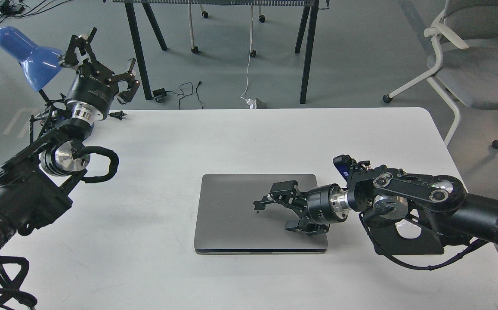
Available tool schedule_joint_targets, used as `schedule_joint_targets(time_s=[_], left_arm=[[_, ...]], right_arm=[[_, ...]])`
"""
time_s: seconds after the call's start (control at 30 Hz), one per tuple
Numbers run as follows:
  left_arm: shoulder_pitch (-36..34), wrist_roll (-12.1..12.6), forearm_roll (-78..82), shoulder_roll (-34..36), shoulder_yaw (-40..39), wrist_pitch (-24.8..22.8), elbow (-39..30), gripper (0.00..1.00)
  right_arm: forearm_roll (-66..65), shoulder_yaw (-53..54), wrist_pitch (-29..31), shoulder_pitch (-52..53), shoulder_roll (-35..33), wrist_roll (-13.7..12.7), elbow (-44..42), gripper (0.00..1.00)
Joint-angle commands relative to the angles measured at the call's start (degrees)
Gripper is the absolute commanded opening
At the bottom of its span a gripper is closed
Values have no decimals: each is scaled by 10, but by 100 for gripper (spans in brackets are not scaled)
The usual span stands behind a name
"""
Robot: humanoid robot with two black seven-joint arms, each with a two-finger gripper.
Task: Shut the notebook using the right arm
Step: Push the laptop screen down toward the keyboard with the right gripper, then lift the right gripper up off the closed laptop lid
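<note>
The right tool (276, 211) is seen over the lid of the notebook (231, 215), its two black fingers spread apart and pointing left, with nothing held between them. Whether the fingers touch the lid or hang just above it cannot be told from this view. The tool is carried by the right arm (425, 193), which is stretched in low from the right edge, with its silver wrist ring just behind the tool and a black cable looped beneath it. Under that arm a flat black mouse pad (408, 243) is partly covered.

The notebook is found shut and lying flat near the middle of the white tabletop (249, 133), slightly toward the near edge, with its grey lid facing up.

The left tool (100, 58) is raised at the far left corner of the tabletop, well apart from the notebook, with its fingers splayed wide and empty. Just beside it, a blue lamp (27, 54) is seen. Beyond the tabletop, a grey chair (477, 56) and black table legs (307, 56) are visible on the floor.
</note>
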Motion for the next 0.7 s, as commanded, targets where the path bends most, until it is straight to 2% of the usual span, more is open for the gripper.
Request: schedule_joint_targets(time_s=[0.0, 0.33, 0.47, 0.67], left_arm=[[0, 0, 0, 0, 0, 0, 0, 100], [0, 0, 0, 0, 0, 0, 1, 100], [0, 0, 0, 0, 0, 0, 0, 100], [0, 0, 0, 0, 0, 1, 1, 100]], right_arm=[[-15, 0, -11, -14, 0, 0, 0, 100], [-23, 30, -12, -15, 0, 1, 1, 100], [-23, 97, -11, -9, 0, 2, 0, 100], [-24, 266, -19, -14, 1, 6, -19, 100]])
